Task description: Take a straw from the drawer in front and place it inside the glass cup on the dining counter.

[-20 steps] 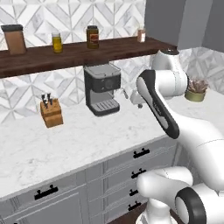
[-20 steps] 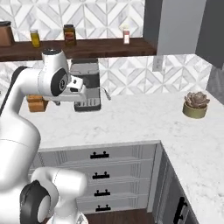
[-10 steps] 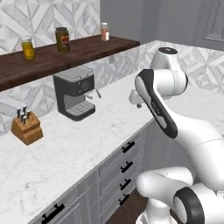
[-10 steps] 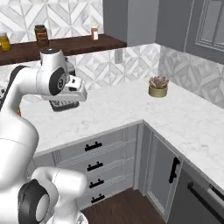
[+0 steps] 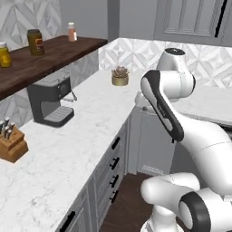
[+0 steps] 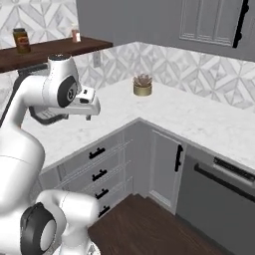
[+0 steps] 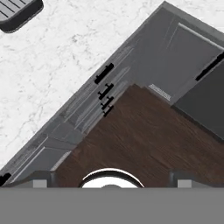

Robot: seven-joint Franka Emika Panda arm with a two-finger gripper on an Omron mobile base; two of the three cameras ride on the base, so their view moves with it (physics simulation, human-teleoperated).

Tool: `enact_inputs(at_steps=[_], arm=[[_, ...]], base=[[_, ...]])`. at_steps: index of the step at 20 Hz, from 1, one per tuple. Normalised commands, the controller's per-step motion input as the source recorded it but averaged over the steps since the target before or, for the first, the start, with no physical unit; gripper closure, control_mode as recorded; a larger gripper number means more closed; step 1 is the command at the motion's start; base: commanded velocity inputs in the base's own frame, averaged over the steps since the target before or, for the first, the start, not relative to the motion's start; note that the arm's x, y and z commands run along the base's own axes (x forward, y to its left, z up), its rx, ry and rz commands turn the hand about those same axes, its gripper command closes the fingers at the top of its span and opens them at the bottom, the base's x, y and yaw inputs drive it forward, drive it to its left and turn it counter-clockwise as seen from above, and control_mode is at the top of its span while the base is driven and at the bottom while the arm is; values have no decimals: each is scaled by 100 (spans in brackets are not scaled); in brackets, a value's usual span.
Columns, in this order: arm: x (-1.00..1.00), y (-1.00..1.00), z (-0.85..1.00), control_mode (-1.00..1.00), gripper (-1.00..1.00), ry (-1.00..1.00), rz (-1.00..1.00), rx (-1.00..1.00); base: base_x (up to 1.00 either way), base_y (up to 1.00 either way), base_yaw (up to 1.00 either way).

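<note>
My gripper (image 6: 88,105) hangs open and empty over the counter's front edge, pointing down at the floor. In the hand view its fingertips (image 7: 42,179) stand wide apart at the bottom corners with nothing between them. Under it is a stack of narrow grey drawers with black handles (image 7: 104,74) (image 6: 98,164) (image 5: 115,153), all closed. The straw, the wide drawer, the glass cup and the dining counter are out of view.
A white marble worktop (image 5: 77,136) turns a corner here. On it stand a coffee machine (image 5: 50,102), a knife block (image 5: 11,142) and a potted succulent (image 6: 142,85). A wooden shelf (image 5: 45,54) holds jars. A dishwasher (image 6: 224,194) is right of the corner cabinet (image 6: 162,164); the wood floor (image 7: 144,135) is open.
The whole picture has swung: the base has turned right, so the coffee machine and knife block slide left and the counter corner and dishwasher come into sight. The arm keeps its pose.
</note>
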Motion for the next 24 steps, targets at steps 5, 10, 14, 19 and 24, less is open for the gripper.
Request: enact_inputs(at_steps=[5, 10, 14, 19, 24], arm=[[0, 0, 0, 100, -100, 0, 0, 0], [0, 0, 0, 100, -100, 0, 0, 0], [0, 0, 0, 100, -100, 0, 0, 0], [-15, 13, 0, -100, -100, 3, -19, 33], [12, -63, -17, -100, -100, 7, -5, 59]], base=[[-31, 51, -47], [-11, 63, -41], [-27, 67, -36], [-7, 12, -6], [0, 0, 0]])
